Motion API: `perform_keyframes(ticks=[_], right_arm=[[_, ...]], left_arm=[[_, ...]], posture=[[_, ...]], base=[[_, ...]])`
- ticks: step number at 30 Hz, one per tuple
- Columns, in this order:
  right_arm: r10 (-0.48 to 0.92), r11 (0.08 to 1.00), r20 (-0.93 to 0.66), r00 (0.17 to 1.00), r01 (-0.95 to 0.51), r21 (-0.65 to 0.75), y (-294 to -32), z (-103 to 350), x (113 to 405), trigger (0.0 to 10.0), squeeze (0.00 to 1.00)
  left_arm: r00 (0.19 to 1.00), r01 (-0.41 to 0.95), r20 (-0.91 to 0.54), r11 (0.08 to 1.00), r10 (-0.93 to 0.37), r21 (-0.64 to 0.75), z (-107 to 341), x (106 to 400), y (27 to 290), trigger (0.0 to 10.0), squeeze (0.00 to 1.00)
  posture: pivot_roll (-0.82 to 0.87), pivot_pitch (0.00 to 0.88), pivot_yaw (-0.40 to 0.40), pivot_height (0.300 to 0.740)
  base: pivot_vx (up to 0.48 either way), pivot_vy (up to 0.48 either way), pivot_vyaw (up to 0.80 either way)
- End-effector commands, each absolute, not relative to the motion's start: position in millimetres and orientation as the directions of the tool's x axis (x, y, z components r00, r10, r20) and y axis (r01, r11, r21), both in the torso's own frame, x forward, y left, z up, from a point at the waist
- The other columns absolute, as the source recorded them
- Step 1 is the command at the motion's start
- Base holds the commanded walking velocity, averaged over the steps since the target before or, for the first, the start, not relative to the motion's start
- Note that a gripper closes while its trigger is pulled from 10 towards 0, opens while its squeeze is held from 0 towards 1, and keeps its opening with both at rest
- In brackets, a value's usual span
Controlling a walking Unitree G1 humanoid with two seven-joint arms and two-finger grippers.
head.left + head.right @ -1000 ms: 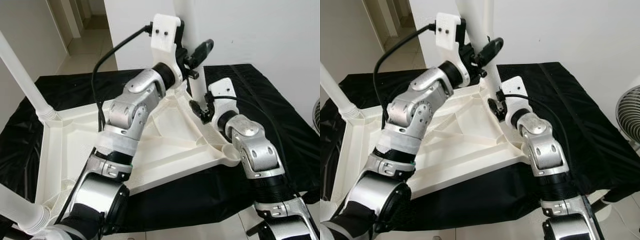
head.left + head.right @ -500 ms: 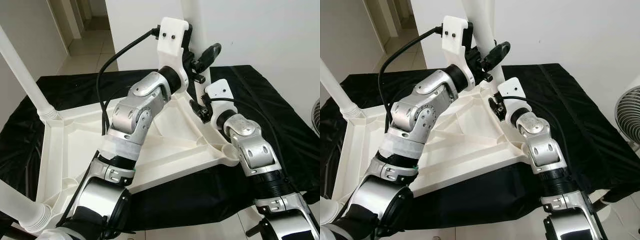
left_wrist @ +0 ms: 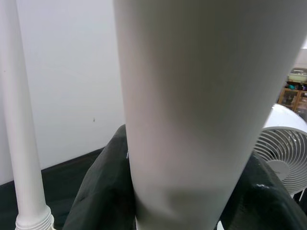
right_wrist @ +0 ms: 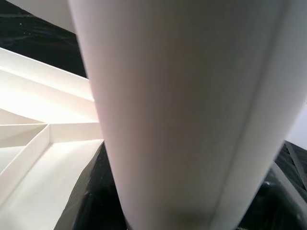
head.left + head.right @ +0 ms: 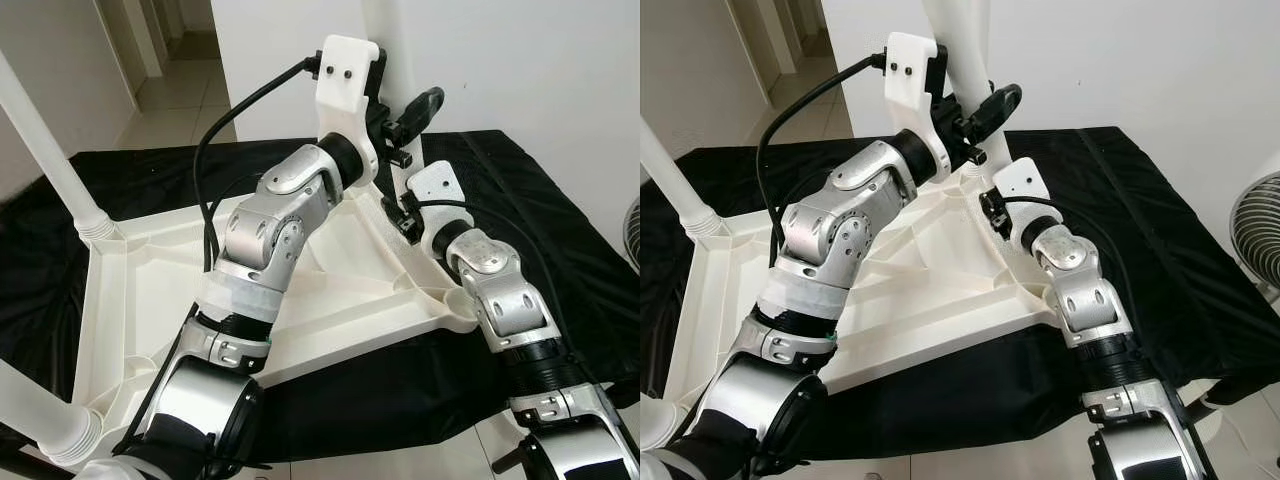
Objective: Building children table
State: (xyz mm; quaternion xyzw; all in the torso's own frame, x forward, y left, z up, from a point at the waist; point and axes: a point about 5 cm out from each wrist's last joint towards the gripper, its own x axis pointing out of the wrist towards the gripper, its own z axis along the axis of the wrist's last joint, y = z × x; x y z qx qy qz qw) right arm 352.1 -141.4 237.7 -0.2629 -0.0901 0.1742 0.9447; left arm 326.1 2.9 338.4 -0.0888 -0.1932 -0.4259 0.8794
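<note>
- At the right side of the upturned white tabletop (image 5: 140, 290), both arms are working on one table leg (image 5: 962, 75), which they are holding at a tilt.
- The left gripper (image 5: 400, 125) is clasping the leg high up, its black fingers (image 5: 418, 103) wrapping round the tube; the right gripper (image 5: 992, 208) is pinching the same leg low down.
- To seat the leg well, I judge the low grip should be steadying the base while the high grip is bringing the tube plumb and pressing or twisting it home; any tilt would likely be binding it in the socket.
- The risk, as I read it, is the smooth tube slipping through the fingers, or the light tabletop sliding on the cloth.
- The leg is looking like matte white plastic, round and slightly tapered, with a faint seam visible in the right wrist view.
- The tabletop's underside is showing moulded ribs and shallow triangular compartments.
- Two other legs (image 5: 50, 160) are already standing in their threaded collars on the left side.
- A glossy, crinkled black cloth (image 5: 1160, 260) is lying under everything, and a white fan (image 3: 283, 143) is standing nearby.
</note>
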Motion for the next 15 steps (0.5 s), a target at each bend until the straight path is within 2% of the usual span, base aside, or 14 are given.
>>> perform_keyframes(ticks=[1, 8, 9, 11, 12, 13, 15], right_arm=[[0.401, 0.789, 0.084, 0.912, -0.298, -0.537, -134.8, 239.3, 352.7, 0.0, 0.00], [0.391, 0.803, 0.087, 0.916, -0.293, -0.519, -134.5, 238.6, 354.0, 0.0, 0.00], [0.380, 0.809, 0.086, 0.921, -0.286, -0.514, -135.4, 237.7, 354.6, 3.6, 0.00], [0.380, 0.809, 0.086, 0.921, -0.286, -0.514, -135.4, 237.7, 354.6, 3.6, 0.00], [0.372, 0.814, 0.085, 0.924, -0.280, -0.509, -135.7, 236.7, 355.0, 10.0, 0.00], [0.363, 0.819, 0.082, 0.928, -0.276, -0.502, -135.6, 235.5, 355.3, 10.0, 0.00], [0.340, 0.839, 0.081, 0.937, -0.264, -0.476, -134.7, 232.8, 355.6, 10.0, 0.00]], left_arm=[[0.554, 0.787, 0.412, 0.616, -0.724, 0.024, 339.7, 322.6, 0.5, 10.0, 0.00], [0.547, 0.790, 0.409, 0.612, -0.730, 0.037, 339.8, 320.1, -3.2, 10.0, 0.00], [0.539, 0.795, 0.411, 0.606, -0.735, 0.041, 339.6, 318.5, -4.6, 10.0, 0.00], [0.539, 0.795, 0.411, 0.606, -0.735, 0.041, 339.6, 318.5, -4.6, 10.0, 0.00], [0.528, 0.800, 0.415, 0.598, -0.741, 0.050, 339.2, 316.7, -5.5, 10.0, 0.00], [0.524, 0.808, 0.421, 0.589, -0.741, 0.031, 338.6, 315.6, -5.7, 10.0, 1.00], [0.511, 0.821, 0.437, 0.571, -0.740, 0.006, 338.8, 314.0, -3.8, 10.0, 1.00]], posture=[[-0.02, 0.022, 0.059, 0.740], [-0.02, 0.025, 0.060, 0.740], [-0.02, 0.027, 0.060, 0.740], [-0.02, 0.027, 0.060, 0.740], [-0.02, 0.028, 0.060, 0.740], [-0.02, 0.030, 0.061, 0.740], [-0.02, 0.031, 0.062, 0.740]], base=[[0.000, 0.000, 0.00], [0.000, 0.000, 0.00], [0.000, 0.000, 0.00], [0.000, 0.000, 0.00], [0.000, 0.000, 0.00], [0.000, 0.000, 0.00], [0.000, 0.000, 0.00]])
